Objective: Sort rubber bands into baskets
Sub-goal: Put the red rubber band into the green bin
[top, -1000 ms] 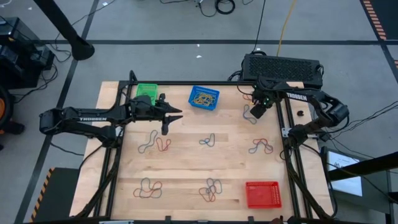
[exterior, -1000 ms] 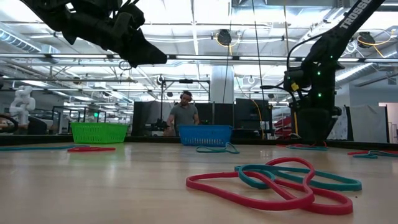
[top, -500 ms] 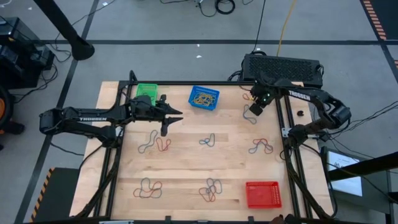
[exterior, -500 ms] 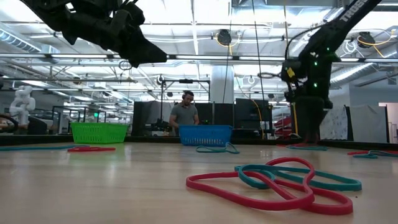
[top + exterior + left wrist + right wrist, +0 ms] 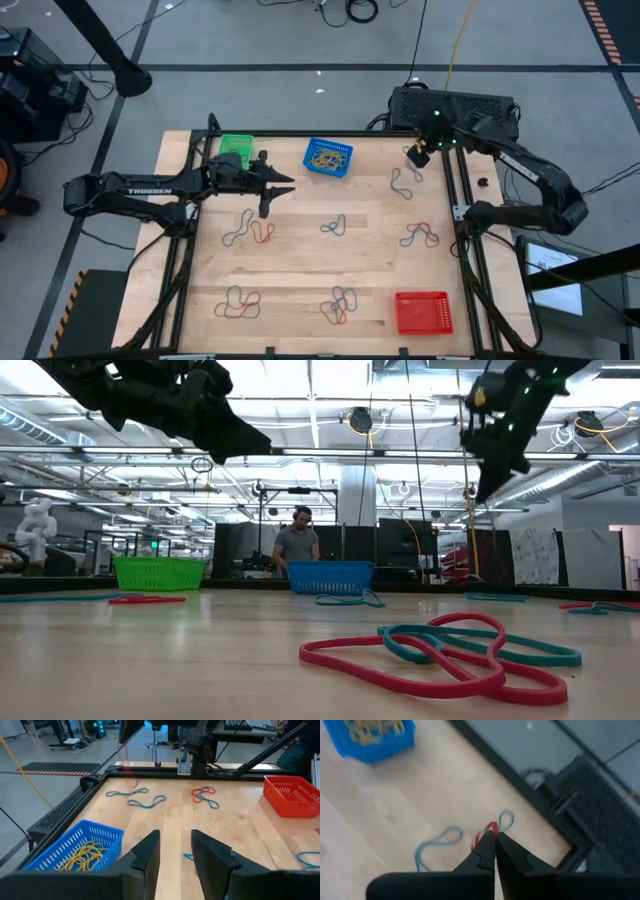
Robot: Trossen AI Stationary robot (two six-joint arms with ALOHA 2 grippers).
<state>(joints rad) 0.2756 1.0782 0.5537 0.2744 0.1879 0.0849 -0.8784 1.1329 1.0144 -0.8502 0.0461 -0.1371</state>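
My right gripper [image 5: 418, 156] hangs high over the table's far right part, shut on a red rubber band [image 5: 490, 827]. Below it lie teal rubber bands [image 5: 403, 183]. My left gripper [image 5: 285, 182] hovers open and holds nothing, between the green basket [image 5: 236, 148] and the blue basket [image 5: 328, 157], which holds yellow bands. The red basket [image 5: 422, 312] stands at the near right. More rubber bands lie in loose clusters [image 5: 248, 230], [image 5: 335, 225], [image 5: 420, 236], [image 5: 238, 302], [image 5: 340, 305] flat on the wood. My right gripper pinches the red rubber band's upper end [image 5: 489, 831] between its two fingertips, which point down at the table. The band shows in the left wrist view as a thin red strand [image 5: 123, 756] hanging slack below the fingers.
A black vented box [image 5: 455, 105] sits just beyond the table's far right corner, close to my right gripper. Black frame rails [image 5: 462, 200] run along the table's sides. A person [image 5: 297, 546] stands in the room behind the blue basket.
My right gripper has shut on the red rubber band among the teal ones. It has then risen well above the table and gone a little toward the far edge, drawing the band up with it. The teal bands stay on the wood.
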